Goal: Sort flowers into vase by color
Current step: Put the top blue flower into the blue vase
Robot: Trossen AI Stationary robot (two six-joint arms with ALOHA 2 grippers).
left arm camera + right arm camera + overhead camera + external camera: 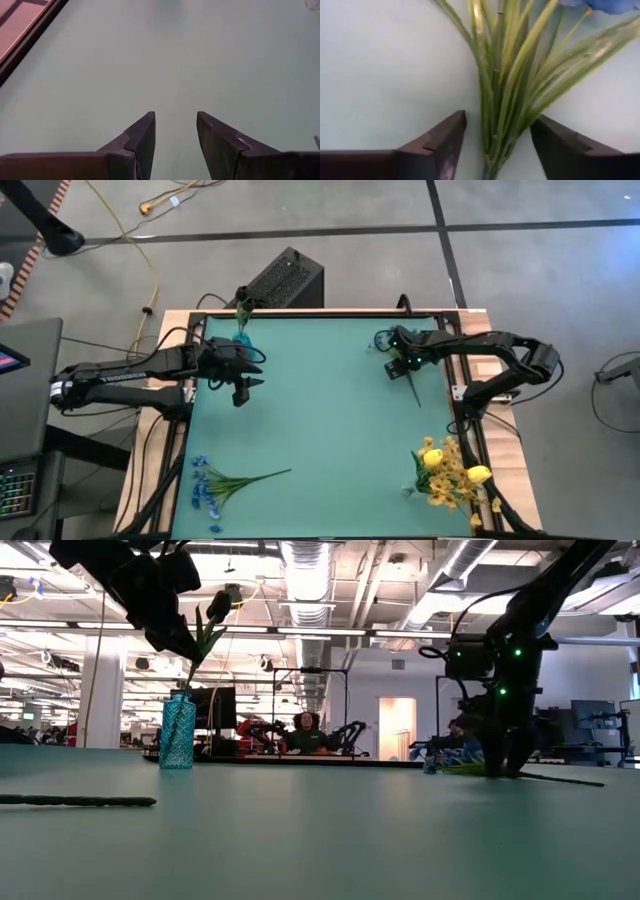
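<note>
1. The left gripper hangs over the green table, just in front of the blue vase. Its two fingers are spread apart and hold nothing.
2. The blue vase stands at the far left edge of the table. A dark bud on a green stem already sticks out of it.
3. The right gripper is low over the far right part of the table. Its fingers are apart, one on each side of a blue flower sprig, with its leaves between them. They do not squeeze it.
4. A blue flower sprig lies at the near left.
5. A pile of yellow flowers lies at the near right.
</note>
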